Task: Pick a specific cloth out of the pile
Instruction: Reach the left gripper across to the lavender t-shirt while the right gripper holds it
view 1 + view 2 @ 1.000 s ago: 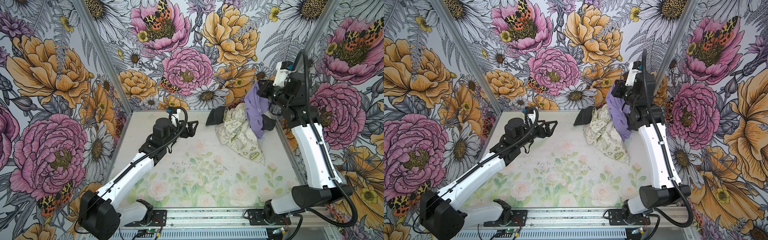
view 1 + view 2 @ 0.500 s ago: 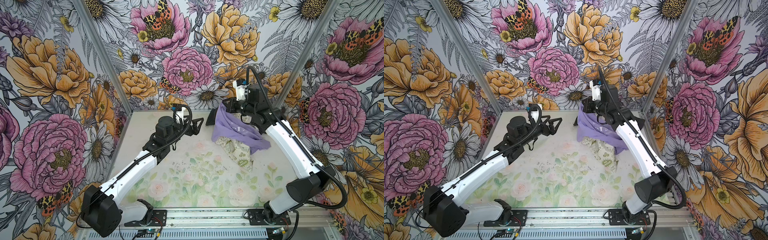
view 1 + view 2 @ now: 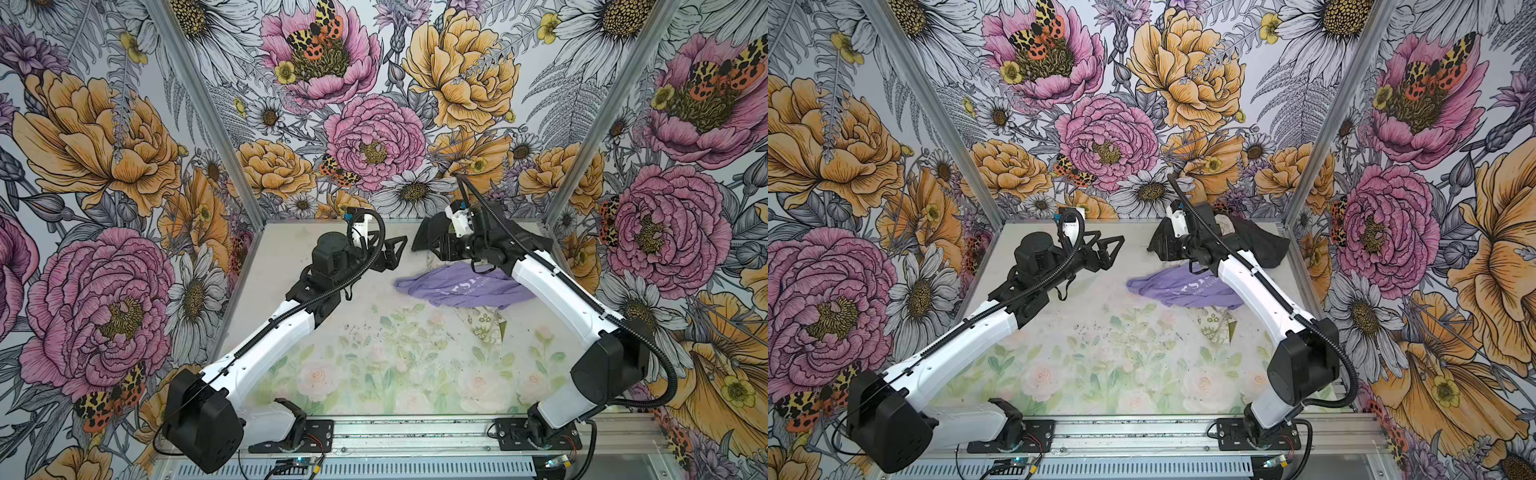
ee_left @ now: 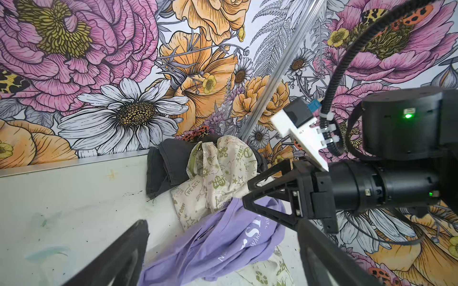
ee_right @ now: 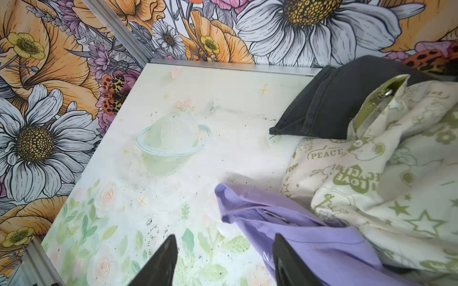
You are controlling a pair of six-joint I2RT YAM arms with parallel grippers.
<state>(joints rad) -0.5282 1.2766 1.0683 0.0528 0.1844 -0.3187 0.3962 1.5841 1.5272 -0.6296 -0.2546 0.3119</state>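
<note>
Operator: Status of the cloth (image 3: 465,289)?

Technician: The cloth lies spread on the counter (image 3: 374,353), right of centre in both top views, with its white lettering facing up. Neither tool holds it.

Operator: State of each tool?

Technician: The right tool (image 5: 225,237) appears just above the cloth in both top views, jaws apart. In the right wrist view, bare counter shows between the two tips and nothing is clamped. The left tool (image 3: 397,251) hovers just left of the cloth, near the centre of the frame, jaws spread wide and empty.

Operator: Is the cloth separated from the pile (image 4: 210,168)?

Technician: Partly. The black cloth (image 3: 1262,245) sits at the upper right corner of the counter, apart from the lavender one. The cream cloth (image 5: 371,173) touches it. In both top views a printed cream corner sticks out from beneath its lower edge. In the right wrist view, cream folds rest against its side.

Operator: Progress assessment?

Technician: Judged from the layout, selection, lift-out and release appear complete. What remains is to confirm that the cloth counts as clear of the pile. If it does not, regrasp it and draw it toward the open lower left area of the counter. Then retract both tools.
</note>
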